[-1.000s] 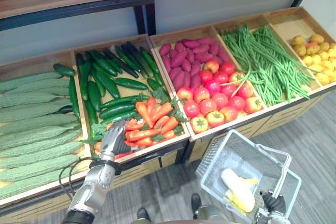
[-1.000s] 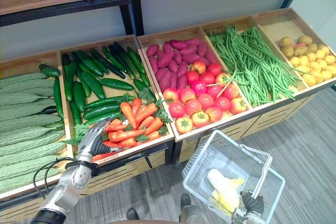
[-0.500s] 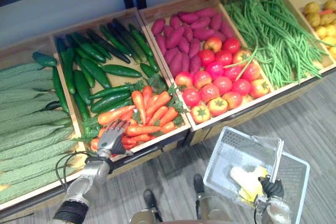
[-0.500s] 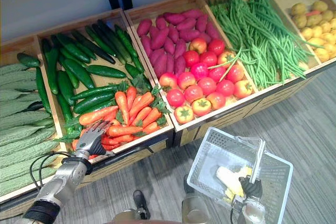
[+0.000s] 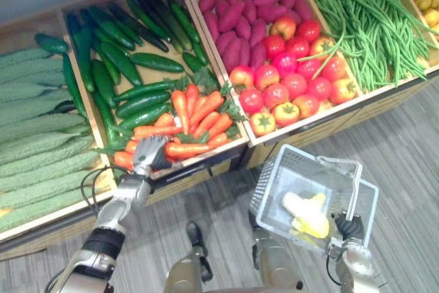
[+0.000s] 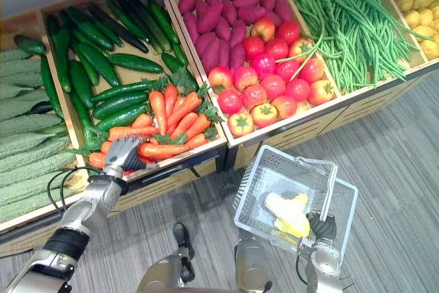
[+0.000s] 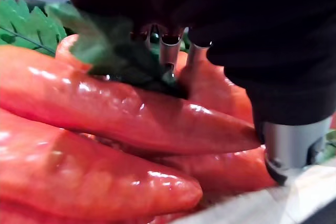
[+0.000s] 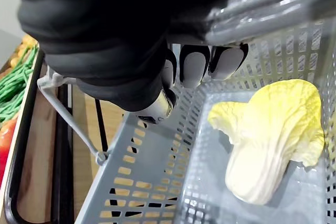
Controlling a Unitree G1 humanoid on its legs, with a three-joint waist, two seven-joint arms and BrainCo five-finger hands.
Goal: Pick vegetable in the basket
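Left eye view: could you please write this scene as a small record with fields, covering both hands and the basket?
basket: pale mesh, in front of the tomatoes
basket contents: one pale yellow cabbage
right hand: curled round the basket handle
left hand: on the carrots, grip unclear

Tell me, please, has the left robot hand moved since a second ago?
Yes. The left robot hand has turned and drawn back a little, still at the front carrots at the crate edge; the camera shifted too.
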